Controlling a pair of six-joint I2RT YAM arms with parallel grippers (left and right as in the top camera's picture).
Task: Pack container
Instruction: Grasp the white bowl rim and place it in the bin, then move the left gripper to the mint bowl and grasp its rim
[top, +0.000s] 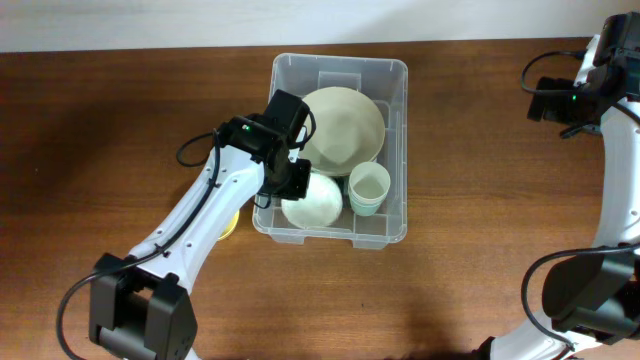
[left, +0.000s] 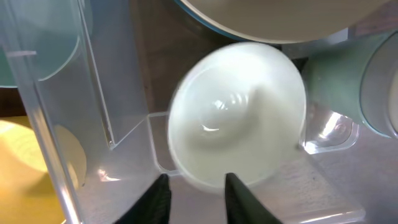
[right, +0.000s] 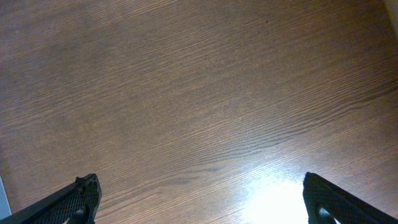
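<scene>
Though set close about the near rim of the small white bowl (left: 236, 112), grips nothing with the left jaws: held released, one dark fingertip (left: 157, 202) at either side of that rim, with a plain gap between. Cannot tell whether either tip touches the bowl, blurred as it is. Finds these jaws inside the container (left: 62, 93), at its near-left corner, with the clear wall rising just to their left. Shows a yellow object (left: 25, 162) through that wall, outside on the worktop. Just beyond the bowl, to the right, meets a pale green cup (left: 348, 87); farther in, the edge of a large cream dish (left: 280, 18).

From overhead, places the container (top: 340, 60) at the middle of the worktop (top: 100, 120), long side running away from the robot, with bowl (top: 312, 200) and cup (top: 368, 188) side by side at the near end and the dish (top: 345, 125) filling the far part. Has the left arm (top: 200, 225) slanting in from the near-left, stretched long, wrist tipped down over the container's left rim and above the bowl. Hides most of the yellow object (top: 231, 222) under that arm, just outside the left wall.

Farthest off, holds the right arm (top: 605, 90) raised at the far-right edge of the worktop, well apart from the container. Has the right jaws released too, tips (right: 84, 199) spread wide to the lower corners of the right wrist view, over bare wood (right: 199, 93) only.
</scene>
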